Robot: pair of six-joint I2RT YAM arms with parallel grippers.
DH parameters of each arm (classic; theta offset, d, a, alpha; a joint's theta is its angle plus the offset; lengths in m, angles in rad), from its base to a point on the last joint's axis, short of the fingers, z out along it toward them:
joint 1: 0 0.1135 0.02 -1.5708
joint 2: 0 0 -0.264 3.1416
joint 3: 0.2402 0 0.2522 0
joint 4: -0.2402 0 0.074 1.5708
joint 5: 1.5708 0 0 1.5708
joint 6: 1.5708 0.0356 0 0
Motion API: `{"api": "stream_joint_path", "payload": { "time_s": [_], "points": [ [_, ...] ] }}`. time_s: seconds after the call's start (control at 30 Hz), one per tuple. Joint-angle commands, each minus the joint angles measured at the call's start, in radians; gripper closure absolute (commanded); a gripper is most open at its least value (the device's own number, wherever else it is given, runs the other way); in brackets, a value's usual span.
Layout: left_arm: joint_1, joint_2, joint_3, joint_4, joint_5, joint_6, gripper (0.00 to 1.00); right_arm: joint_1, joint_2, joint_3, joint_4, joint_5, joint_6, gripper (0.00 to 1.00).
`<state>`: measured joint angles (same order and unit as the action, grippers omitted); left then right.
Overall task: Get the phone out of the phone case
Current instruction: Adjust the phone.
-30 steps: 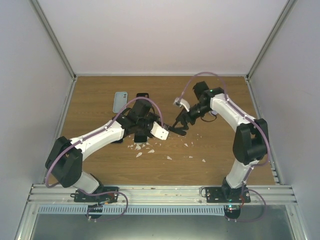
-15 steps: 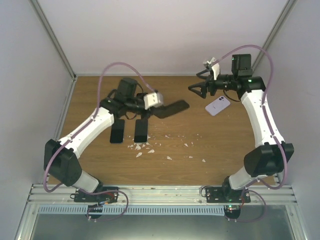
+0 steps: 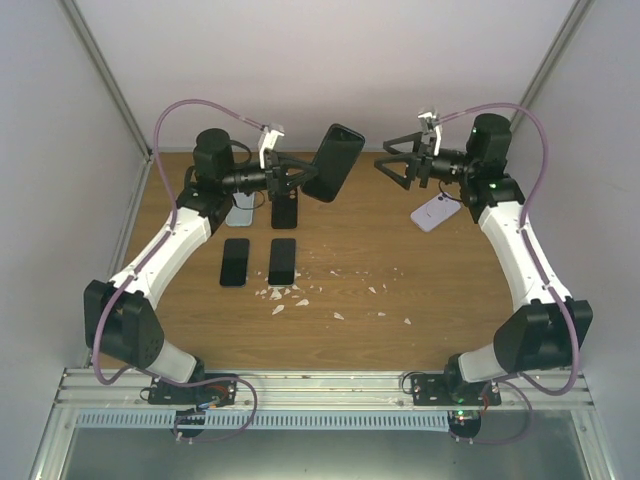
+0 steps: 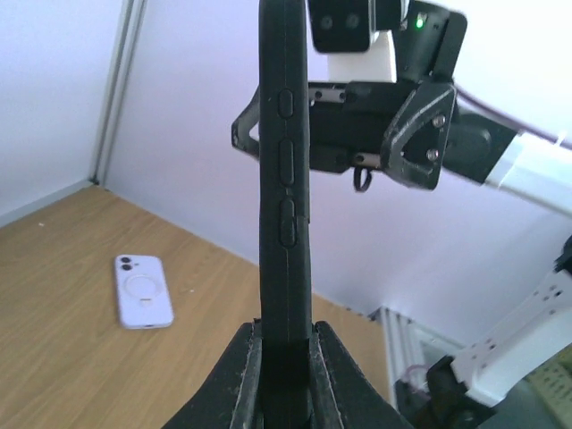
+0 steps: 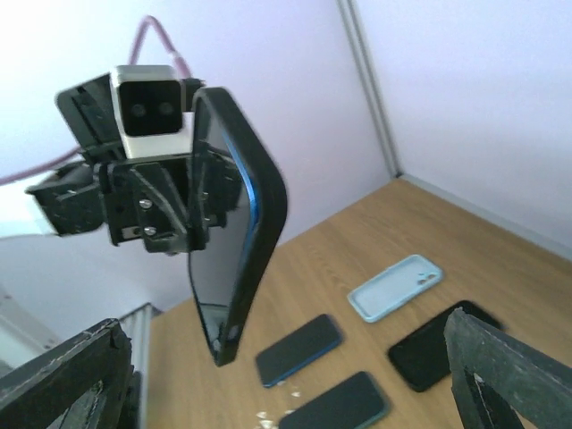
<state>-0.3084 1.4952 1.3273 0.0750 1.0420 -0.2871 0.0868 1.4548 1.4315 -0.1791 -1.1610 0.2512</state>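
Left gripper clamped on the black cased phone raised off the table, right gripper spread wide facing it, lilac case beneath, dark phones and white crumbs below.

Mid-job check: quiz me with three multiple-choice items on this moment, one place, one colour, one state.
1. Where is the black cased phone? A lying flat; B raised in the left gripper; C dropped out of view.
2. Colour of the case by the right arm? A red; B pale lilac; C green.
3. The right gripper is: A open, empty; B shut on a case; C shut on a phone.
Key: 1B, its fingers clamp the phone's lower end aloft; 2B, lilac-white from above; 3A, fingers spread, nothing between.
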Motion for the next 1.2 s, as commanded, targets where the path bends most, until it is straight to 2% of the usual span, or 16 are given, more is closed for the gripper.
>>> {"api": "stream_joint_path", "payload": {
  "time_s": [0.0, 0.23, 0.37, 0.47, 1.0, 1.17],
  "points": [
    [-0.005, -0.029, -0.054, 0.340, 0.036, -0.333, 1.00, 0.059, -0.012, -0.041, 0.216, -0.069, 0.210, 0.05],
    [-0.011, -0.037, -0.132, 0.536, 0.000, -0.540, 1.00, 0.141, -0.006, -0.061, 0.309, -0.074, 0.308, 0.13],
    [-0.016, -0.045, -0.159, 0.578, -0.012, -0.577, 1.00, 0.144, 0.017, -0.067, 0.394, -0.066, 0.410, 0.18],
    [-0.017, -0.050, -0.182, 0.621, -0.018, -0.612, 1.00, 0.145, 0.031, -0.059, 0.396, -0.035, 0.420, 0.21],
    [-0.044, -0.047, -0.196, 0.679, -0.031, -0.637, 1.00, 0.184, 0.087, -0.060, 0.478, 0.009, 0.548, 0.36],
    [-0.055, -0.038, -0.191, 0.677, -0.034, -0.634, 1.00, 0.191, 0.091, -0.067, 0.498, 0.012, 0.571, 0.50]
  ]
}}
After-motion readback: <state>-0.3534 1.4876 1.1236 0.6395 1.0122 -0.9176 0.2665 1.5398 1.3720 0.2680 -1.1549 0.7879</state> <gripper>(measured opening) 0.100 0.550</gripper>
